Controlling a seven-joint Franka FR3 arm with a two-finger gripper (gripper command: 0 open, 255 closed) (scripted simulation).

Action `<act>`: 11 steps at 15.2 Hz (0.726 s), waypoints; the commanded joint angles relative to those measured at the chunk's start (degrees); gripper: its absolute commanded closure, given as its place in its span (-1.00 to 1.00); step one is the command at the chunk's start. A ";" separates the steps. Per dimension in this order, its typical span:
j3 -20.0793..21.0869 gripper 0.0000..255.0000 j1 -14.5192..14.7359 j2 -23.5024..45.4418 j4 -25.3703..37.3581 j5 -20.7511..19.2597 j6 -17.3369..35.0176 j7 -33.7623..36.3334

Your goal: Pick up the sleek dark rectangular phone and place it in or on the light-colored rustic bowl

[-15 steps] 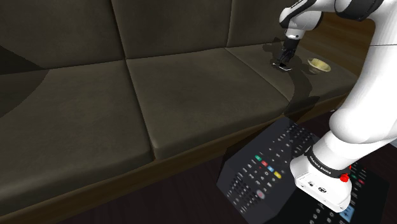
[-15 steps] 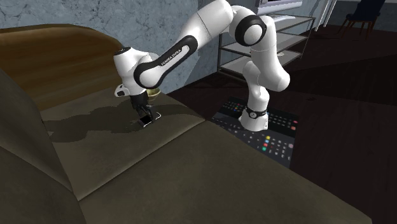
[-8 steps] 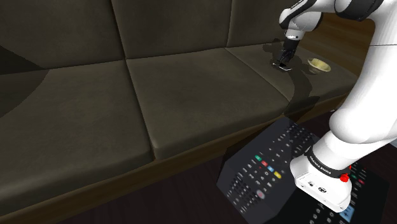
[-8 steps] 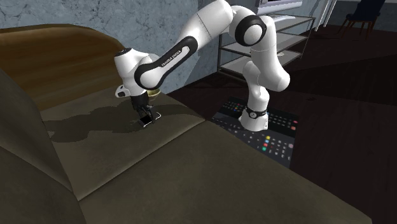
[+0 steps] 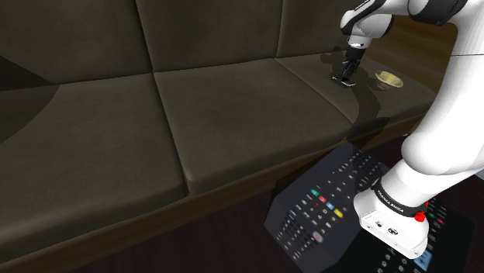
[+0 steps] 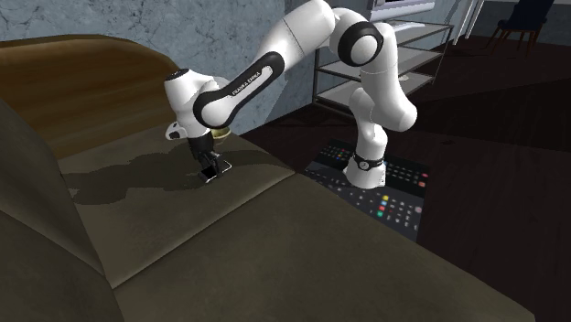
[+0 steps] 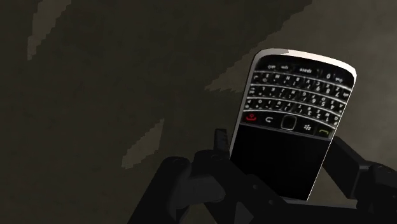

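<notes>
While in pincer (image 7: 280,144), phone (image 7: 294,102) with lettered keys

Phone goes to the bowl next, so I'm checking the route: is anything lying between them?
Nothing visible does: bare sofa cushion separates the phone, clasped in the gripper, from the bowl.

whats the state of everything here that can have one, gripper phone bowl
gripper, shut on the phone, one finger at each long side
phone, clasped, screen dark, keypad facing the wrist camera; cannot tell if it is off the sofa cushion
bowl, upright, nothing in it, apart from the phone
</notes>
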 commanded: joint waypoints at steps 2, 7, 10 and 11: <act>0.03 1.00 0.04 0.00 -0.09 0.00 -0.01 0.01; -0.34 1.00 0.22 -1.38 1.12 -0.73 -2.48 0.42; -0.58 1.00 0.35 -2.35 2.15 -1.26 -4.38 0.75; -0.65 1.00 0.39 -2.66 2.52 -1.42 -5.03 0.85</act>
